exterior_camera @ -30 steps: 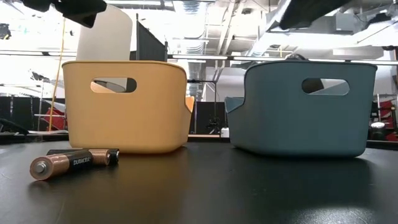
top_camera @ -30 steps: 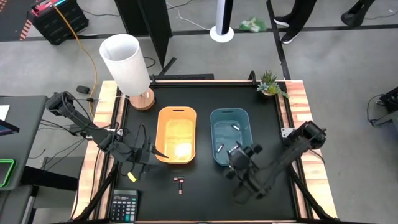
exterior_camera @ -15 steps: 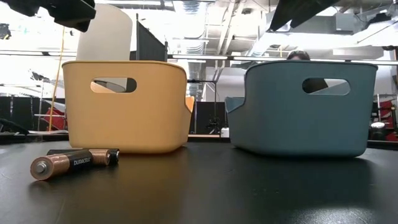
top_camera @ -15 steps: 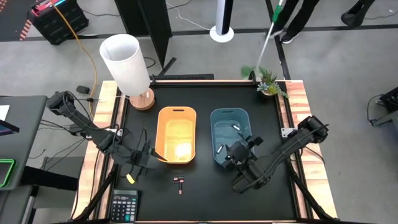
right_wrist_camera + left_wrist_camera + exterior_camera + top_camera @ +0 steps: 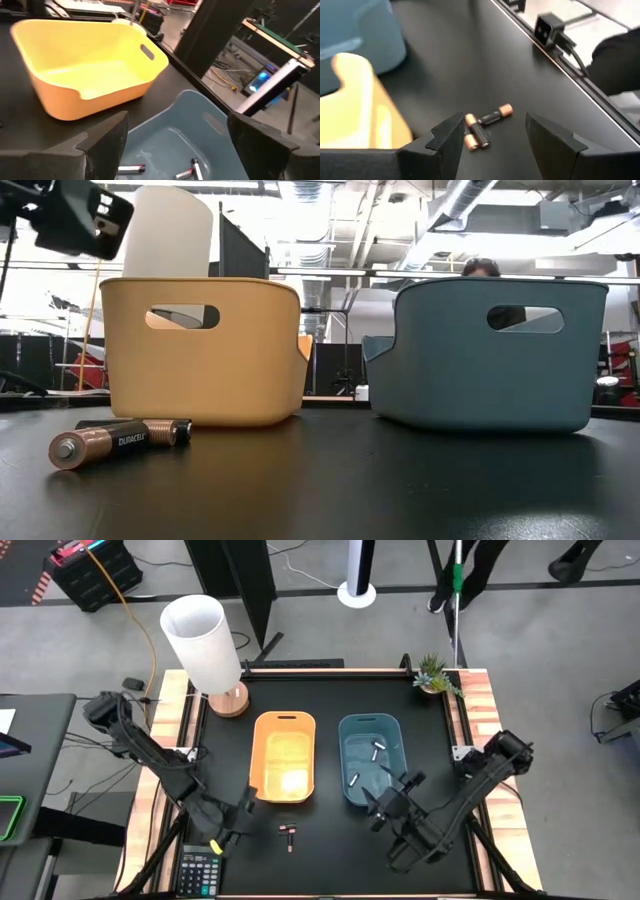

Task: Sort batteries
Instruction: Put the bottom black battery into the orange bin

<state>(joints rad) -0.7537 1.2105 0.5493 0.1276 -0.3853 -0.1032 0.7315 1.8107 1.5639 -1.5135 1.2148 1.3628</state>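
Since a second ago the left gripper [image 5: 238, 823] has swung from beside the orange bin's near corner toward the table's front, and the right gripper [image 5: 392, 798] has pulled back off the blue bin's front edge. Black table [image 5: 330, 850] carries the orange bin [image 5: 284, 756], which looks empty, and the blue bin [image 5: 371, 758] beside it. Left gripper: fingers spread wide, holding nothing, hovering just left of three copper-and-black batteries [image 5: 289, 833] lying touching on the table in front of the orange bin. Right gripper: fingers wide apart, empty, above the blue bin's front edge. Low view reads "DURACELL" on the nearest loose battery [image 5: 102, 445]; no other view resolves the label. Right wrist view shows three silver batteries [image 5: 131, 170] on the blue bin's floor.
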